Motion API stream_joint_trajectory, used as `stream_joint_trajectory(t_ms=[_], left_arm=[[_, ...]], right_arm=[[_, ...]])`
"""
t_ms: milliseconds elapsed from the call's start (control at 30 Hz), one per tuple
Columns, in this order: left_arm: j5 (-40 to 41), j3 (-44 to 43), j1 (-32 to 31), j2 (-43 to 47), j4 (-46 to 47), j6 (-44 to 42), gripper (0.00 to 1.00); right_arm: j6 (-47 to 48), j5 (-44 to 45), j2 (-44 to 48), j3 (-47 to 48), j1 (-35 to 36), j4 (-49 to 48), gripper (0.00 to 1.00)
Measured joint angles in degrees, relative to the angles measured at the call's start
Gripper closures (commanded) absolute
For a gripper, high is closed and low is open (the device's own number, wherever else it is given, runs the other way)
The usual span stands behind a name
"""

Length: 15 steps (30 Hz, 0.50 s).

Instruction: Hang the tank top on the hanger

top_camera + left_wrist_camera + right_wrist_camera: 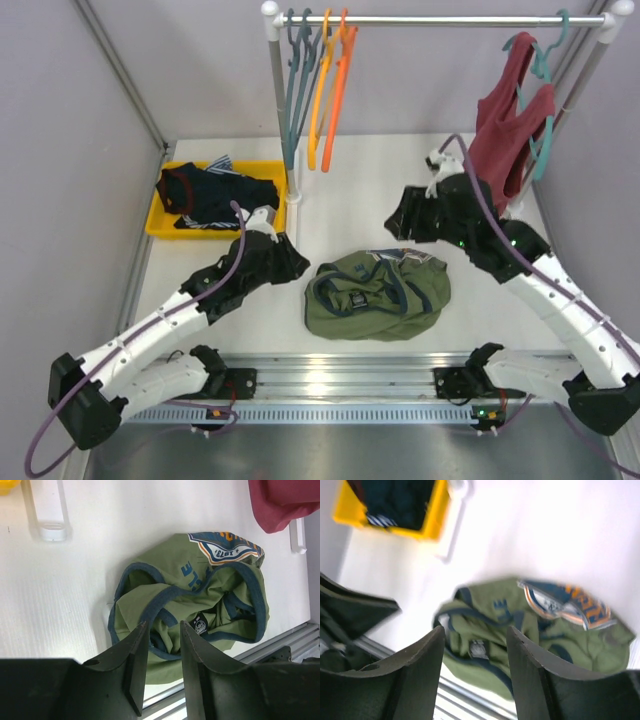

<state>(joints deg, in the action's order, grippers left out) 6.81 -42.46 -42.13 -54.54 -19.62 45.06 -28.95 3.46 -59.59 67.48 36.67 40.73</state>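
Olive-green fabric tank top [378, 294], navy-trimmed, crumpled by white surface's [380, 180] near edge, touching neither arm; left fingers [135, 660] narrowly parted, empty; right fingers [422, 665] wider, empty.

Tank top [377, 294] lies on the table [380, 180]; hangers hang on the rail [450, 20] behind.

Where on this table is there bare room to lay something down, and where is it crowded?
The widest bare patch is the back middle of the table, bordered by the hangers, the right arm and the green tank top. Crowded: the back left with the yellow bin, the back right under the red top.
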Motion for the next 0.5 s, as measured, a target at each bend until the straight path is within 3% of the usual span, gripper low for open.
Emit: stream_joint_trajectory(t_ms=[200, 267, 500], left_arm=[[-1.03, -1.05, 0.00, 2.58, -2.12, -0.35, 0.63], [-1.20, -1.66, 0.00, 3.43, -2.69, -0.63, 0.63], [-1.92, -2.23, 0.00, 4.94, -4.07, -1.27, 0.63]], right_arm=[[2.05, 3.15, -11.21, 27.30, -0.11, -2.14, 0.45], [2.62, 3.87, -14.71, 33.31, -0.15, -3.08, 0.39], [3.76, 5.42, -25.51, 42.16, -0.20, -10.05, 0.21]])
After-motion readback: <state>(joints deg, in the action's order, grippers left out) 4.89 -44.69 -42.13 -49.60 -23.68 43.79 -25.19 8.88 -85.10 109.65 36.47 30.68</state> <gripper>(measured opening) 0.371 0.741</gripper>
